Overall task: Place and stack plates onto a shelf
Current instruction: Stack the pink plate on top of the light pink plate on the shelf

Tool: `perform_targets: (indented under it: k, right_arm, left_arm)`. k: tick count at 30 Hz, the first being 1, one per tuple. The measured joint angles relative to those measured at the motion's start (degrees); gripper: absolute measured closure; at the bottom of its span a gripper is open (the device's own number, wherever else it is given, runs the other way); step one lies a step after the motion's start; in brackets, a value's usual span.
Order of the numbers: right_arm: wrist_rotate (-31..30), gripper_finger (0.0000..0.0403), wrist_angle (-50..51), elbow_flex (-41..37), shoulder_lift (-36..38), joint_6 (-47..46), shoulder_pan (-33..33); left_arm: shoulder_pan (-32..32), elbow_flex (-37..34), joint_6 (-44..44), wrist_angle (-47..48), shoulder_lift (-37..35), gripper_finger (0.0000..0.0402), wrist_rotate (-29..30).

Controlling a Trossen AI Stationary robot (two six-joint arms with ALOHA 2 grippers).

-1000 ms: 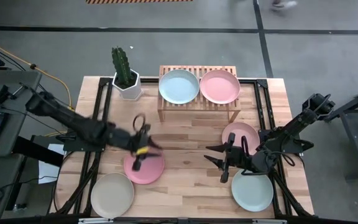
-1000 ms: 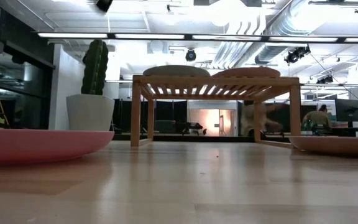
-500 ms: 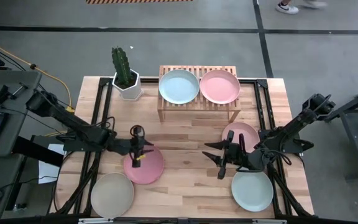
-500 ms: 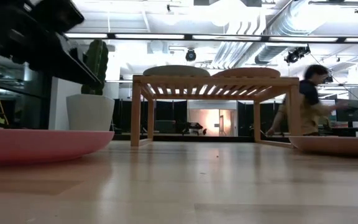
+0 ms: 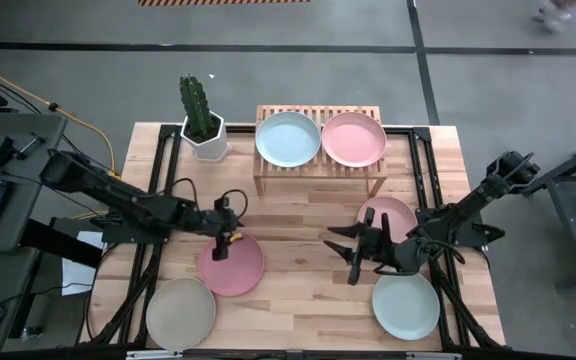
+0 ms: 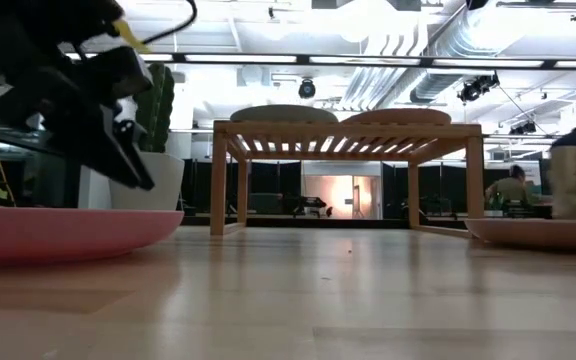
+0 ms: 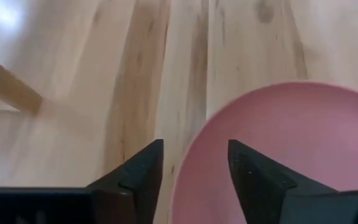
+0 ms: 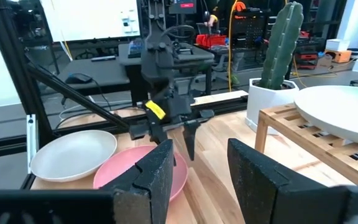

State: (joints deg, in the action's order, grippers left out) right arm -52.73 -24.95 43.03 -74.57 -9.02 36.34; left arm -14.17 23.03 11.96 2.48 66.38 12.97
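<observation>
**Left gripper over the pink plate's rim**

In the high view, we see the left gripper [image 5: 220, 243] just left of centre, its fingers spread and pointing down at the upper-left rim of a pink plate [image 5: 232, 265], holding nothing. The right gripper [image 5: 351, 258] hangs right of centre, fingers apart and empty, beside a second pink plate [image 5: 392, 213] and a green plate [image 5: 405, 306]. At top centre, the shelf [image 5: 320, 172] carries a blue plate [image 5: 288, 137] and a third pink one [image 5: 354, 138]. A beige plate [image 5: 180, 313] lies at lower left.
</observation>
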Motion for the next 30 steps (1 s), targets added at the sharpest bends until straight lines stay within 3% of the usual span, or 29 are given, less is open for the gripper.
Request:
perform_targets:
  k: [7, 20, 23, 28, 30]
  right_arm:
    - [0.68, 0.0263, -0.09, 0.0, 0.0, -0.15, 0.0]
    - [0.64, 0.0263, -0.09, 0.0, -0.01, 0.0, 0.0]
    - [0.64, 0.0263, -0.11, 0.0, -0.01, 0.0, 0.01]
    - [0.65, 0.0263, -0.11, 0.02, -0.01, -0.09, 0.02]
    - [0.63, 0.0263, -0.11, 0.02, -0.01, -0.09, 0.01]
  left_arm:
    - [2.9, 0.02, -0.13, -1.77, 5.06, 0.0199, -3.71]
    - [5.26, 0.22, 1.63, -5.0, 13.59, 0.0205, -6.86]
    - [5.17, 1.43, 2.87, -3.13, 13.32, 0.0242, -7.6]
    - [5.15, 4.25, 3.09, 1.75, 12.31, 0.0365, -7.89]
    - [5.15, 6.24, 4.48, 4.67, 11.86, 0.0388, -8.15]
